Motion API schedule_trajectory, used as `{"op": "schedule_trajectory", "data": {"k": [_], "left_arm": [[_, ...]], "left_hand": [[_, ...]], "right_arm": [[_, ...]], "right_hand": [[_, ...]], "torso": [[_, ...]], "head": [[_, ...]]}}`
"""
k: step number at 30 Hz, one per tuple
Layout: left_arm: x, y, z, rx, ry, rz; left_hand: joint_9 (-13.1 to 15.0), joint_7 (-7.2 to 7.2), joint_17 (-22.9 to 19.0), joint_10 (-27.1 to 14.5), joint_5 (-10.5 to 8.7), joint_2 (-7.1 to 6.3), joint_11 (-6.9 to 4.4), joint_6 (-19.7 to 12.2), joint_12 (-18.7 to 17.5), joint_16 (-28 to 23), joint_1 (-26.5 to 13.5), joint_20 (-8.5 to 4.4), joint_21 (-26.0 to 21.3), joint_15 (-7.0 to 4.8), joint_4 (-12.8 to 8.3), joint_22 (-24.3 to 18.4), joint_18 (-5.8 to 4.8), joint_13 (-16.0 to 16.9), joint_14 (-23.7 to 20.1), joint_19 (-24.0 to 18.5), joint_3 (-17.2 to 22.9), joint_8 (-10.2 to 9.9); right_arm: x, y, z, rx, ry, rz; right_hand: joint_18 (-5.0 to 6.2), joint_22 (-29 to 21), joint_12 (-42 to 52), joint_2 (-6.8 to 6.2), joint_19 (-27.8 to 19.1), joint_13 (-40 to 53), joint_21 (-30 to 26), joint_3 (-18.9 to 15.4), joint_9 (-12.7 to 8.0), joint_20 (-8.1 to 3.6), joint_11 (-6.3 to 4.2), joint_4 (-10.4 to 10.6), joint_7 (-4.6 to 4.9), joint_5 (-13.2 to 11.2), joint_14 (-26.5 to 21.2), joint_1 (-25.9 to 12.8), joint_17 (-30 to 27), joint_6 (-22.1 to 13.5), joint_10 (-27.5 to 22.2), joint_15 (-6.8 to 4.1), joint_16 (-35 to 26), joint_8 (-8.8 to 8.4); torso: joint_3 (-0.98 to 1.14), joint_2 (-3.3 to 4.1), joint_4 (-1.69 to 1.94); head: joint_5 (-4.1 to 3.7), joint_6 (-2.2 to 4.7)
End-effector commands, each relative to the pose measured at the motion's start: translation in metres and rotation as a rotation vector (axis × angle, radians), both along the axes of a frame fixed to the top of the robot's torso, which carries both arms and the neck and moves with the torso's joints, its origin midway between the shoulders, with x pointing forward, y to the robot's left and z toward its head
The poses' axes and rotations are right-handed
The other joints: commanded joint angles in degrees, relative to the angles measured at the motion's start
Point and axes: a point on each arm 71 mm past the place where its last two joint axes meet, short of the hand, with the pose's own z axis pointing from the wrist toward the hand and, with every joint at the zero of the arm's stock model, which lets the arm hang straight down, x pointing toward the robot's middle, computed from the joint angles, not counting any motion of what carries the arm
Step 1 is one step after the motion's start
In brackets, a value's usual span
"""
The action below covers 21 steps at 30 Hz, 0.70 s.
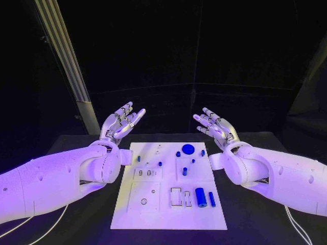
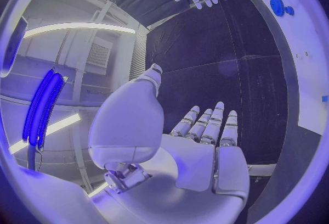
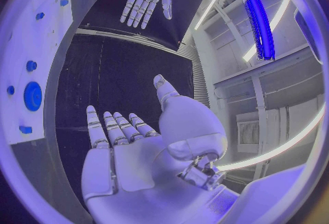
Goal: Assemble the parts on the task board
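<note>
The white task board (image 1: 130,214) lies in the middle of the black table. On it are several blue parts: a round disc (image 1: 188,149), a thick cylinder (image 1: 200,197), a thin bar (image 1: 211,199) and small pegs (image 1: 160,164). My left hand (image 1: 121,121) is raised beyond the board's far left corner, palm inward, fingers spread, holding nothing. My right hand (image 1: 216,125) mirrors it beyond the far right corner, also empty. The left wrist view has the left hand (image 2: 205,150) flat and the disc (image 2: 277,4) on the board. The right wrist view has the right hand (image 3: 120,152) flat and the disc (image 3: 32,96).
A pale metal post (image 1: 68,66) stands behind the table at the far left. Black table surface (image 1: 83,224) runs along both sides of the board. My forearms flank the board's long edges. Cables (image 1: 296,224) trail near the table's front.
</note>
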Motion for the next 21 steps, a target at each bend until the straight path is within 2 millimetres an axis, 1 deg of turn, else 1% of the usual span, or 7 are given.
{"op": "schedule_trajectory", "data": {"k": [1,7,10,13,15,18,21], "left_arm": [[0.000,-0.003,0.004,-0.037,-0.042,-0.041],[0.000,-0.003,0.004,-0.037,-0.042,-0.041],[0.001,0.009,0.003,-0.040,-0.043,-0.038],[0.000,0.011,0.004,-0.050,-0.051,-0.051],[-0.001,0.012,0.005,-0.056,-0.057,-0.059],[-0.002,0.014,0.006,-0.065,-0.066,-0.069],[-0.003,0.016,0.007,-0.077,-0.067,-0.086]], "left_hand": [[0.03,4.70,0.05,-0.08,0.38,-0.03,0.40,0.31,0.37,0.32,0.55,0.27,0.33,0.03,0.24,0.05,0.56,0.05,0.30,0.02,0.02,0.18],[0.08,4.98,0.14,0.33,0.35,0.22,0.68,0.70,0.44,0.44,0.45,0.35,0.38,0.13,0.24,0.09,0.61,0.10,0.81,0.04,0.16,0.25],[0.21,6.05,0.54,1.73,0.21,0.97,1.72,1.91,0.64,1.01,0.39,0.72,0.76,0.99,0.20,0.34,0.29,0.25,3.39,0.97,0.61,0.44],[0.52,7.92,1.52,5.24,-0.07,3.17,3.66,5.14,1.09,2.88,0.88,0.83,3.05,2.74,0.00,1.66,-1.30,0.55,10.23,7.03,1.86,0.96],[0.88,8.44,2.46,10.30,-0.16,4.05,4.49,8.81,1.97,4.99,1.65,0.86,5.46,3.17,-0.18,2.92,-1.90,1.03,16.97,13.26,2.38,1.64],[1.60,8.71,3.22,23.34,-0.31,5.72,4.24,16.81,4.80,7.54,2.15,0.69,11.12,2.27,-0.56,5.66,-1.07,2.11,23.65,27.34,2.58,3.26],[2.07,8.20,3.52,33.04,-0.34,6.76,3.34,24.50,6.89,9.14,2.69,0.51,13.27,0.84,-1.09,6.24,0.29,2.46,28.52,32.19,2.21,4.74]], "right_arm": [[-0.001,0.011,0.002,-0.032,-0.015,0.196],[0.001,0.012,0.001,-0.044,-0.016,0.234],[0.007,-0.013,0.003,-0.146,-0.109,0.152],[0.008,-0.019,0.005,-0.224,-0.169,0.149],[0.009,-0.022,0.006,-0.272,-0.206,0.156],[0.008,-0.024,0.008,-0.343,-0.259,0.184],[0.007,-0.024,0.010,-0.417,-0.298,0.208]], "right_hand": [[0.92,0.07,0.30,0.07,-0.04,0.06,0.37,0.08,0.08,0.39,0.34,-0.57,6.45,0.21,-0.13,0.70,0.11,0.37,-0.05,0.40,0.21,0.36],[1.32,0.58,0.80,-0.05,3.29,0.42,1.17,1.16,0.45,0.30,1.81,-4.59,7.99,-0.55,3.89,5.74,0.55,3.15,2.97,1.63,0.86,0.79],[3.74,2.74,3.71,-0.78,17.16,1.91,5.22,2.37,1.58,0.13,3.53,-9.14,9.56,-1.13,20.54,11.92,2.39,11.60,16.16,2.59,5.13,2.63],[5.94,4.07,8.76,-2.40,25.12,3.46,8.73,2.66,2.88,-0.03,2.61,-10.24,9.24,-1.70,34.98,16.53,3.29,23.00,34.53,0.79,9.68,5.33],[7.19,4.52,10.05,-2.73,28.13,3.31,10.33,3.03,3.59,-0.16,1.51,-10.23,8.53,-1.73,38.96,18.62,3.08,30.73,39.00,-0.40,10.67,7.03],[7.95,5.19,10.52,-2.60,32.40,2.65,12.68,3.92,4.02,-1.15,0.10,-10.31,7.32,-1.74,44.11,20.22,2.69,40.13,43.82,-2.11,11.02,8.56],[7.74,6.02,10.04,-2.99,36.00,2.36,15.01,4.55,3.74,-2.78,-0.85,-10.26,6.56,-1.73,48.37,20.54,2.59,43.88,46.95,-3.58,11.18,8.52]], "torso": [[-0.01,0.00,-0.01],[-0.01,0.00,-0.01],[0.01,0.06,-0.13],[-0.04,0.09,-0.03],[0.03,0.32,0.08],[0.05,0.48,0.02],[0.04,0.86,0.21]], "head": [[0.00,0.00],[0.00,0.00],[-0.57,-0.10],[-0.71,-0.24],[-0.80,-0.31],[-0.77,-0.49],[-1.17,-0.52]]}}
